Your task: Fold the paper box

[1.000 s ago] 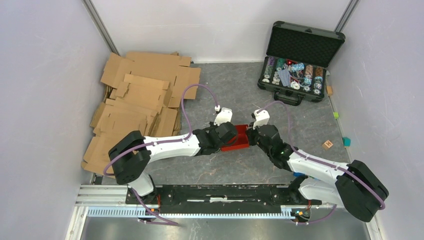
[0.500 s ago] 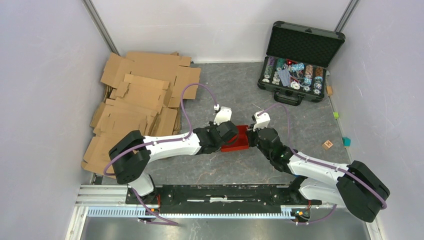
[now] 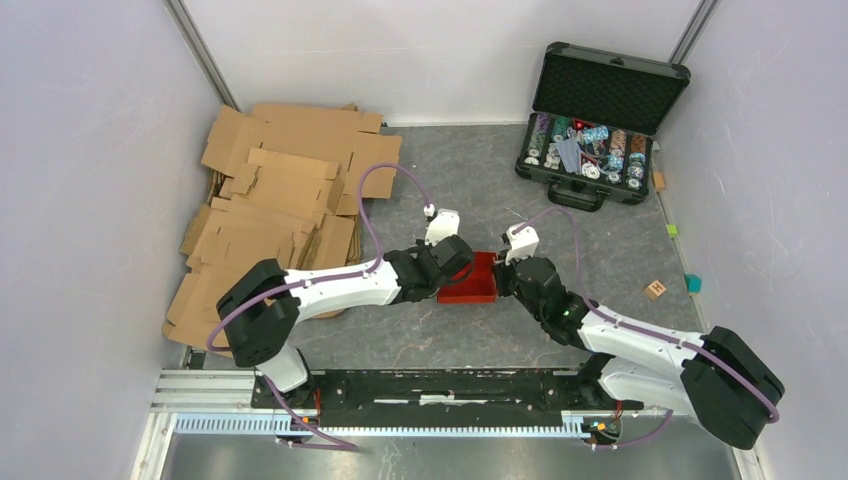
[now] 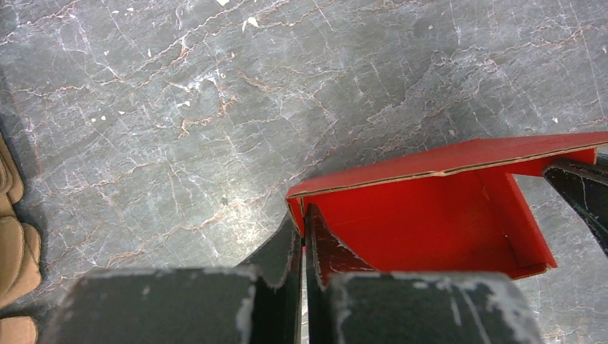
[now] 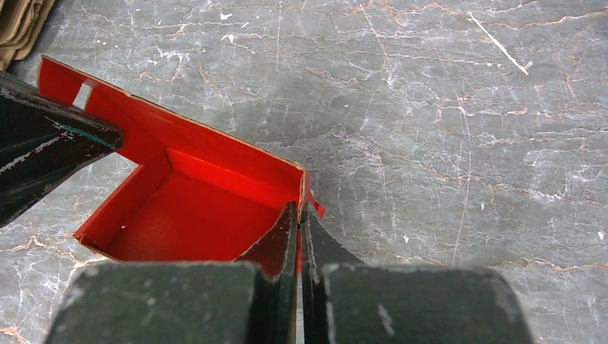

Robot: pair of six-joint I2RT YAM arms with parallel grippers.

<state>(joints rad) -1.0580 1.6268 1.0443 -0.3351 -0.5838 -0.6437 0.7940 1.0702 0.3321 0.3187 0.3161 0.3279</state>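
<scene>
Red shallow paperboard box sat between both grippers; left gripper was pinched tight on one wall, right gripper on the opposite wall.

No writing legible in any view: paper box faces plain red, dark mark on the small wooden cube and poker chips too small to read.

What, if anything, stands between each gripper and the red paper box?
Nothing visible does. The left gripper is shut on one wall of the paper box, and the right gripper is shut on the opposite wall.
</scene>
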